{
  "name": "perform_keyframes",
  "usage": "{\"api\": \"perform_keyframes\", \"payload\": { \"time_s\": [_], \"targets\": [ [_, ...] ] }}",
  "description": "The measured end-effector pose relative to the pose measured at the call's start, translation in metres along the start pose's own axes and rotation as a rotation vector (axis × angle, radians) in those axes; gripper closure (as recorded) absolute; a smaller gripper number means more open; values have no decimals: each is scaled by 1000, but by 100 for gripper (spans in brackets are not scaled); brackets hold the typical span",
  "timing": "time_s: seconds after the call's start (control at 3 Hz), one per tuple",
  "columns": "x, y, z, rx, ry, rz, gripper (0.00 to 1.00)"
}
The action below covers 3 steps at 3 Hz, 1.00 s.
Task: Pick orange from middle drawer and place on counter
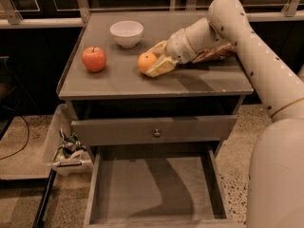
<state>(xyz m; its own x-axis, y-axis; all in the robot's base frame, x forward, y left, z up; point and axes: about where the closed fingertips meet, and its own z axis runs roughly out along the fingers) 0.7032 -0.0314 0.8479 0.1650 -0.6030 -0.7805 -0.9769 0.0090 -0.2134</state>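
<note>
- Arm [237, 37] reaches in from the right edge and bends down and leftward over the counter [123, 82]. The forearm lies low across the right half of the top.
- Gripper [151, 61] points left, near the middle of the counter. The lower finger [160, 69] looks to be resting on the surface.
- Fingers are closed around the orange [145, 62], one behind and above it and one in front and below. The fruit sits at their tips.
- Orange is low over the counter; cannot tell whether it touches the surface.
- Apple [94, 59] stands to the left, well apart from the orange. White bowl [126, 33] stands behind, toward the back edge.
- Middle drawer [156, 186] is pulled out below, with its grey floor showing.
</note>
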Motion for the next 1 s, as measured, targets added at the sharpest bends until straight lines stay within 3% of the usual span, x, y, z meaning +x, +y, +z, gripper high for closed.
{"api": "perform_keyframes", "payload": {
  "time_s": [0.33,1.0],
  "targets": [
    [2,-1,0,0,5,5,85],
    [2,-1,0,0,5,5,38]
  ]
}}
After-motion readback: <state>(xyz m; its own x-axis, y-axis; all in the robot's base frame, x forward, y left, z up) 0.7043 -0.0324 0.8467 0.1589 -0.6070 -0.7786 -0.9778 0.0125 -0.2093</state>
